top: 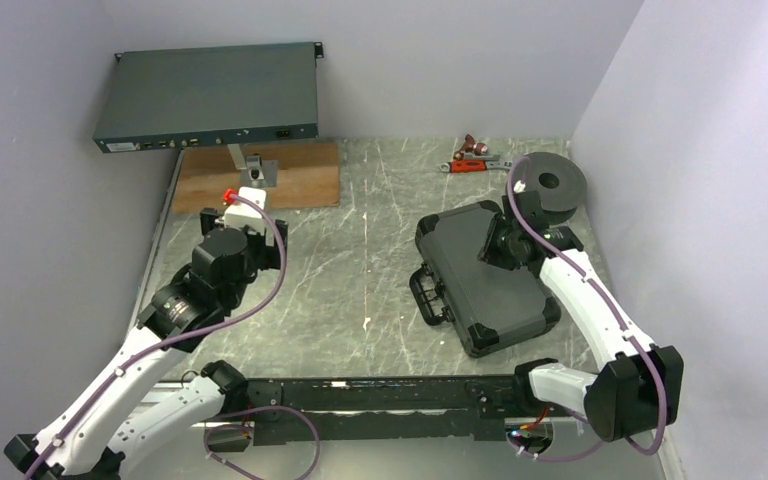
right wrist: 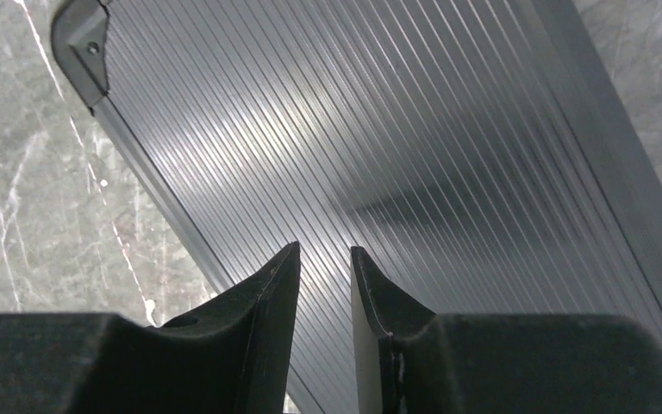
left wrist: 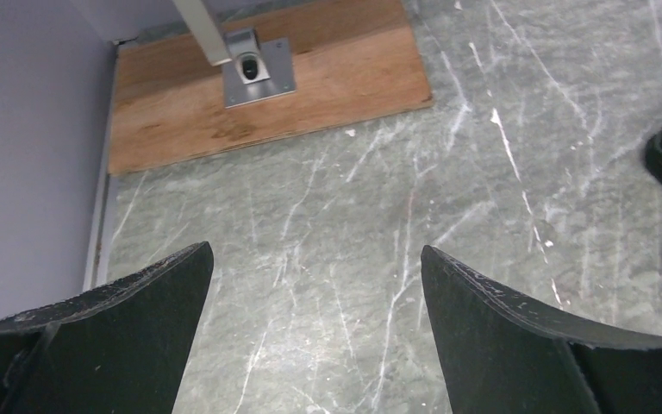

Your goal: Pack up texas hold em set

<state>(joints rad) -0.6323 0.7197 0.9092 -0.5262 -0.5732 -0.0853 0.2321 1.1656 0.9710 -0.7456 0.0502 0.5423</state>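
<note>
A: Count?
B: One case [top: 490, 300], lid down, on the table [top: 360, 290] right of centre.
A: Grippers?
B: Two. Right gripper [right wrist: 324, 252] over its ribbed lid, narrow gap, grasping nothing; contact unclear. Left gripper [left wrist: 317, 259] spread wide, empty.

Black ribbed hard case [top: 490, 300], closed, flat, right of centre

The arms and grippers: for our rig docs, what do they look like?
Both the left arm and right arm have white link shells joined by bulky black joint housings, with a purple cable looping along each. The left wrist carries a white block with a small red part. The left gripper and right gripper each have two matte black wedge-shaped fingers, scuffed at the edges.
</note>
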